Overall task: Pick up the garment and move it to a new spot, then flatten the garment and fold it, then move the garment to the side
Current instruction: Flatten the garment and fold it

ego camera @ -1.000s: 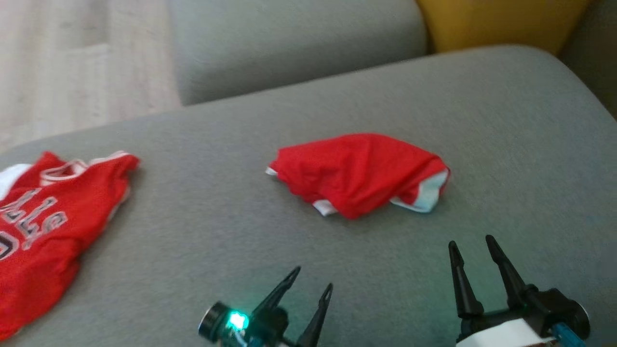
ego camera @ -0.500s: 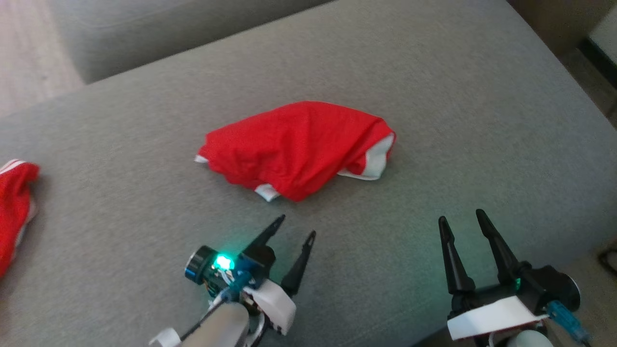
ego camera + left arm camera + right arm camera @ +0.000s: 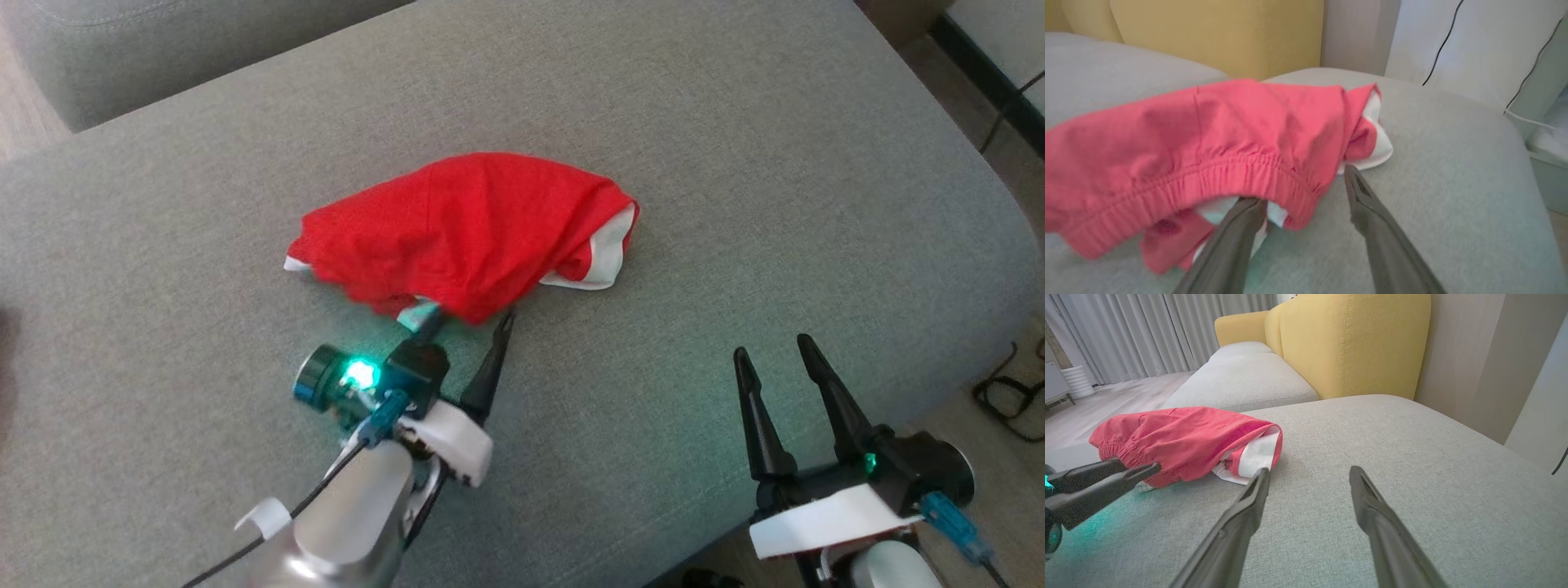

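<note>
Left pincer sat at the near edge of the red garment, fingers apart: one tip tucked under the elastic hem, the other just outside it on the grey cushion. Not clamped. Garment lay crumpled mid-cushion, white trim at its right end. Right pincer hovered over the cushion's near right part, fingers spread, empty, apart from the garment.
</note>
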Available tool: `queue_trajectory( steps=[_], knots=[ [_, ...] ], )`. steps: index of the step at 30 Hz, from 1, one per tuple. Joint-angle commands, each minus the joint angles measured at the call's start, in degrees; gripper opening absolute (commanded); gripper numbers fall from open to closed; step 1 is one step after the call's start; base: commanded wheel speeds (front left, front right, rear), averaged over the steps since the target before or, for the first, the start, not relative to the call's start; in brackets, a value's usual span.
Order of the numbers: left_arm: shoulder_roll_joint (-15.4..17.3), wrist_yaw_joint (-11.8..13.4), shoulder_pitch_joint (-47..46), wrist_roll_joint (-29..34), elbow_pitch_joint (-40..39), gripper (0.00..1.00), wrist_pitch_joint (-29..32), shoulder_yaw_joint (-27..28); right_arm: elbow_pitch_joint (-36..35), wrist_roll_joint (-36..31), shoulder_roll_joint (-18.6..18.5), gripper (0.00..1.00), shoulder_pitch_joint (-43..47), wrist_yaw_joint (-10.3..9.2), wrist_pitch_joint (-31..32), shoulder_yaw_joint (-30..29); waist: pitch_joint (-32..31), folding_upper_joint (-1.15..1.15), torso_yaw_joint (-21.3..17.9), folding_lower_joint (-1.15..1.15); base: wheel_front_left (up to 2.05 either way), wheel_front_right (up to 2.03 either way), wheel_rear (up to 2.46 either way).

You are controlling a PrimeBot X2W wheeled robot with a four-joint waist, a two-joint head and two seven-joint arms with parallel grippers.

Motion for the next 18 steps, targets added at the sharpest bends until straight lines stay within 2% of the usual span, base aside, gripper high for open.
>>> queue_trajectory(
  steps=[1,2,5,10,14,18],
  knots=[
    [-0.08,-0.27,-2.46,0.40,-2.53,0.06,-0.31,1.58,-1.50,0.29,-0.39,1.00,-1.81,0.40,-0.36,1.20,-0.20,0.00,0.00,-0.01,0.00,0.00,0.00],
    [-0.08,-1.13,-2.41,0.61,-3.71,0.00,-0.31,1.15,-1.38,0.23,-0.39,1.00,-1.78,0.40,-0.36,1.12,-0.50,0.00,0.01,-0.01,0.00,0.00,0.00],
    [-0.08,-3.40,-2.20,1.19,-7.41,0.00,-0.31,-0.72,-0.89,-0.02,-0.39,1.00,-1.39,0.40,-0.36,0.98,-2.01,0.00,0.09,-0.01,0.00,0.00,0.00],
    [-0.08,-4.65,-1.39,0.20,-16.63,0.00,-0.31,-4.25,-0.26,-0.13,-0.39,1.00,-0.23,0.40,-0.36,1.52,-6.54,0.00,-0.18,-0.01,0.00,0.00,0.00],
    [-0.08,-3.42,-0.12,-3.23,-26.23,0.00,-0.31,-4.87,0.03,-0.68,-0.39,1.00,1.68,0.40,-0.36,1.25,-10.79,0.00,-0.25,-0.01,0.00,0.00,0.00],
    [-0.08,-0.28,0.38,-6.41,-32.20,0.00,-0.31,-4.09,0.09,-1.41,-0.39,1.00,3.44,0.40,-0.36,0.75,-13.32,0.00,0.22,-0.01,0.00,0.00,0.00]
  ],
)
